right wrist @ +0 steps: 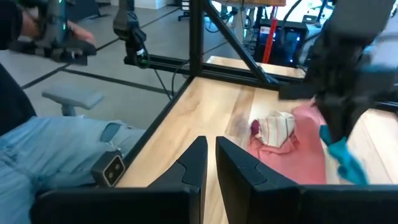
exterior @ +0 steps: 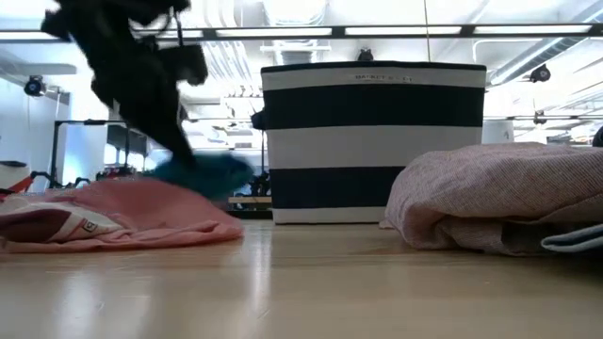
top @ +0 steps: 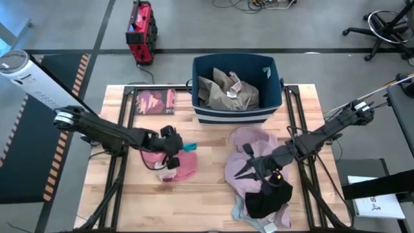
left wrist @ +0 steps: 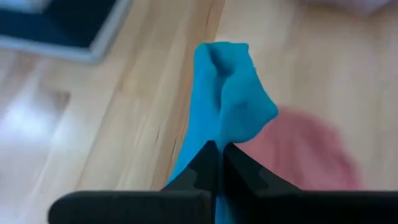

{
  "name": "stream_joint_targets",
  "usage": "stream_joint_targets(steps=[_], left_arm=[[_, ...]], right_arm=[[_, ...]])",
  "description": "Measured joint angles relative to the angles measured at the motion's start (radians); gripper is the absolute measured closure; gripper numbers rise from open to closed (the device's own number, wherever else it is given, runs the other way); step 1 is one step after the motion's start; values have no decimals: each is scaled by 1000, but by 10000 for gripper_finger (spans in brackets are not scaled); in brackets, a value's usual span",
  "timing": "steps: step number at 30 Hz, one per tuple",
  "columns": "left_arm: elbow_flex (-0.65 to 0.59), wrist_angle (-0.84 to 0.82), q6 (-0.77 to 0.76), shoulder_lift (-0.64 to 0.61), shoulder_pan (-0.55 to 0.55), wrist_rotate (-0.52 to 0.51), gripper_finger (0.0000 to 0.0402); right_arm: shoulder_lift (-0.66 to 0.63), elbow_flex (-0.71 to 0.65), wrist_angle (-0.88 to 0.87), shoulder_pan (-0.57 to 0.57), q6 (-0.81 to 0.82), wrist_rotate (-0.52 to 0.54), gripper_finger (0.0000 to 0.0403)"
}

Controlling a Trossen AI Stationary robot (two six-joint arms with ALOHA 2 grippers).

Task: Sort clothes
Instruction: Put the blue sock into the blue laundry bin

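Note:
My left gripper is shut on a small teal piece just above a pink garment that lies flat at the table's left middle. The teal piece also shows in the low view and the right wrist view. My right gripper is shut and empty, level over a large mauve-pink garment heaped at the right. A black garment lies on the heap's near end. A beige garment lies in the striped basket. My left gripper pinches the teal piece by one bunched end between its two fingers. The fingers slant down toward the table's right. The cloth sticks out past the fingertips in a slack fold. Whether its low end touches the pink garment, I cannot tell.
A dark-red booklet lies at the far left, beside the basket. A white striped and maroon piece lies on the pink garment. A pale grey-blue piece peeks from under the black one. A seated person in jeans is beyond the table's near edge.

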Motion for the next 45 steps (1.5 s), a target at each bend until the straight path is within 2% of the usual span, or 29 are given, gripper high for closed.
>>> stream_joint_targets(steps=[7,10,14,17,24,32,39,45], left_arm=[[97,1,33,-150,-21,-2,401],[163,9,79,-190,-23,-39,401],[266,46,188,-200,-16,-109,401],[355,71,289,-168,2,-116,401],[597,73,519,-8,134,-97,401],[976,-41,609,259,365,160,402],[1291,-249,648,497,489,173,402],[1431,-375,640,652,554,174,384]], right_arm=[[0,0,0,11,-9,0,385],[0,0,0,11,-15,1,385],[0,0,1,11,-32,1,385],[0,0,1,11,-39,1,385],[0,0,1,11,-28,1,385],[15,0,-6,10,24,-14,385],[16,0,-31,10,69,-45,385],[16,14,-63,10,79,-27,384]])
